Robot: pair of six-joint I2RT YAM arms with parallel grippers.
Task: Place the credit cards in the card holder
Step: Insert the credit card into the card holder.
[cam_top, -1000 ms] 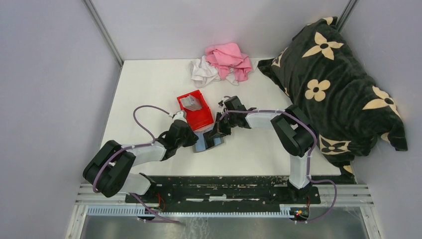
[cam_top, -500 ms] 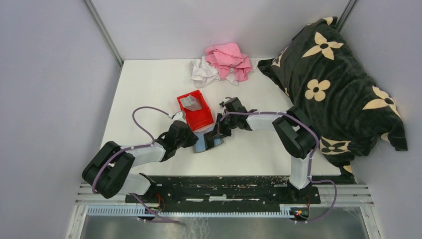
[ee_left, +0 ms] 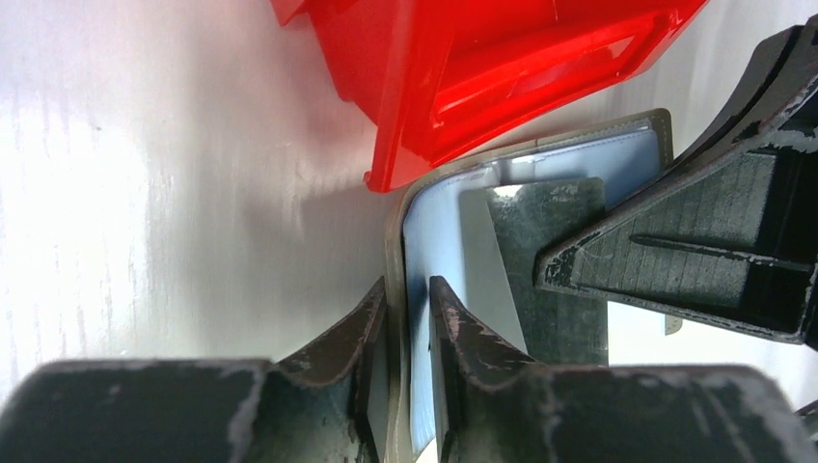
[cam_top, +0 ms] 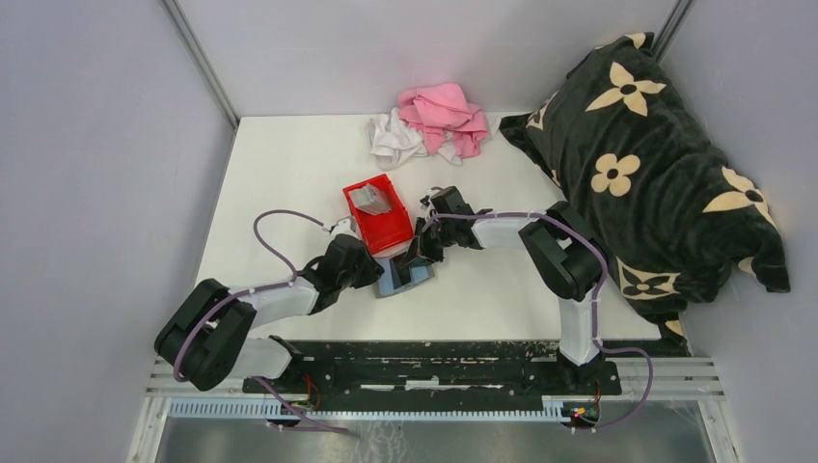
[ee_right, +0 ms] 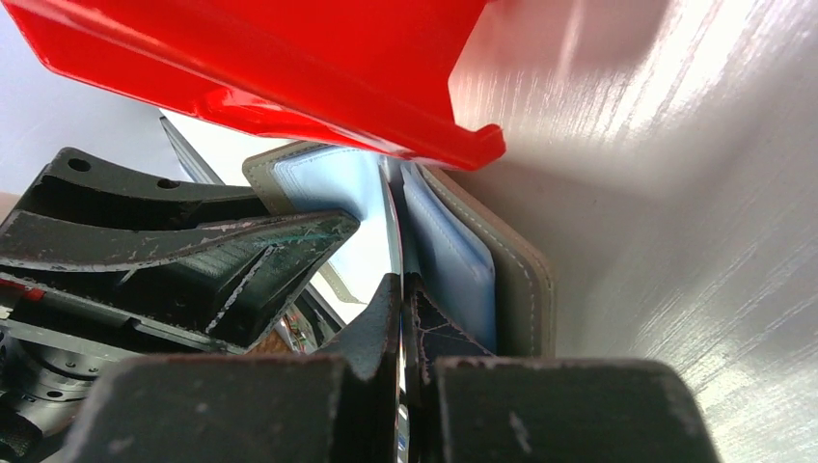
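Grey outside and pale blue within, the card holder (ee_left: 439, 217) lies open on the white table (cam_top: 289, 174), just at the near corner of the red bin (cam_top: 394, 231) and between the two grippers. A credit card (ee_left: 545, 241) stands edge-on in its fold, between the blue pockets. The right gripper (ee_right: 401, 318) is pinched tight on this card, whose thin bright edge shows between the fingers. The left gripper (ee_left: 410, 313) straddles the holder's left leaf, one finger on each side and close to it. Whether they press it or only flank it cannot be told.

Against the view of a second ago, the right arm has edged a little to the left. Its gripper now sits closer to the bin's near corner, and the holder beneath it has shifted slightly the same way. The left arm's elbow has also slid a touch leftward.

More grey cards (cam_top: 369, 200) rest in the bin, as before. The pink cloth (cam_top: 442, 108), the white cloth (cam_top: 394, 140) and the black flowered cushion (cam_top: 637, 164) have not moved.
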